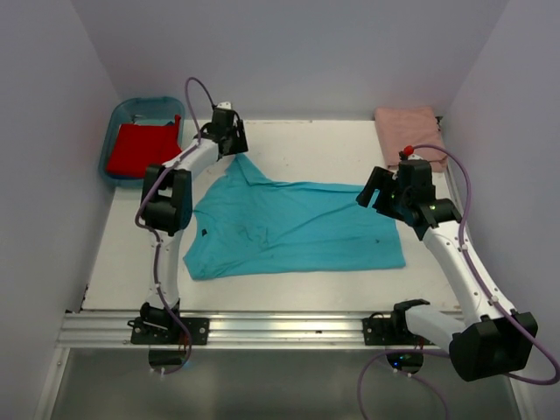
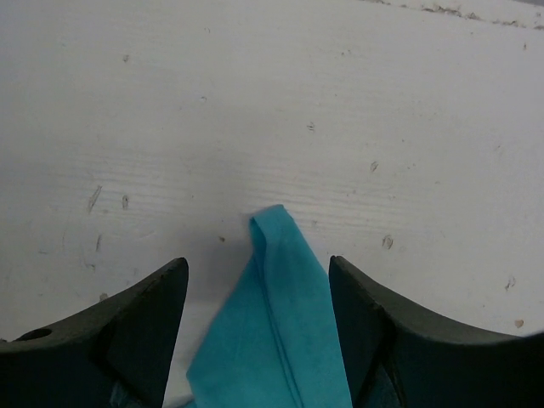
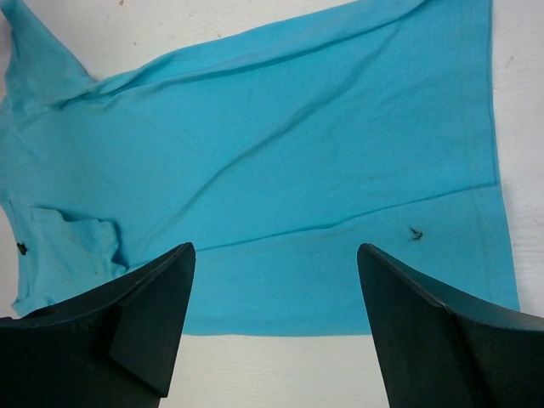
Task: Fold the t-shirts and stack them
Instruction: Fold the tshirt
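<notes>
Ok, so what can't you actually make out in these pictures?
Turquoise t-shirt sleeve: top view, the left gripper covers its tip; left wrist view, the bottom edge cuts off the rest.
Neck label: too small to read in any view.
Red t-shirt in the blue tub: top view only, folds too small to tell.
Pink t-shirt: top view, near end partly behind the right arm's cable.

Setting: robotics lab test cell. Evidence: plain white enclosure walls [image 1: 289, 52] on three sides; scuffed white tabletop [image 1: 324, 144]; aluminium mounting rail [image 1: 280, 328] carrying left arm [image 1: 166, 201] and right arm [image 1: 455, 254].
</notes>
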`<state>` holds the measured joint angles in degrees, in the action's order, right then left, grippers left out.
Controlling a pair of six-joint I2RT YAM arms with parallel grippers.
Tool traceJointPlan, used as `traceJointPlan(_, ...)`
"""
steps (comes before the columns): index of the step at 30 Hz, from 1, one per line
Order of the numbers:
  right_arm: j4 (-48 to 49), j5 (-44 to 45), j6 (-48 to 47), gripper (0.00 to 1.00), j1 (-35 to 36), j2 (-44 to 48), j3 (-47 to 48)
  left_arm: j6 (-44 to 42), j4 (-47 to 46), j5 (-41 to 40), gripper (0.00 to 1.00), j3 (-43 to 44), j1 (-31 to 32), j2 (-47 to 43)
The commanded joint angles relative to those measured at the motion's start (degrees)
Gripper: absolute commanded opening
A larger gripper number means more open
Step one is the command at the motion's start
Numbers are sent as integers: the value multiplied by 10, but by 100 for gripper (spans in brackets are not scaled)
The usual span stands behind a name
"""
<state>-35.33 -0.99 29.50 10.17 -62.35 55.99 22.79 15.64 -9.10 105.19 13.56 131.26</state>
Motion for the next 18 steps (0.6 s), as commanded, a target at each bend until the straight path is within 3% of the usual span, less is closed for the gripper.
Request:
traceJointPlan(1,2,-5,-8,81,2,6,2,-22,-10,24,70,22,-6,3)
traceJointPlan(18,0,5,-1,81,2,-9,-5,12,-25,109,65,41,-38,69)
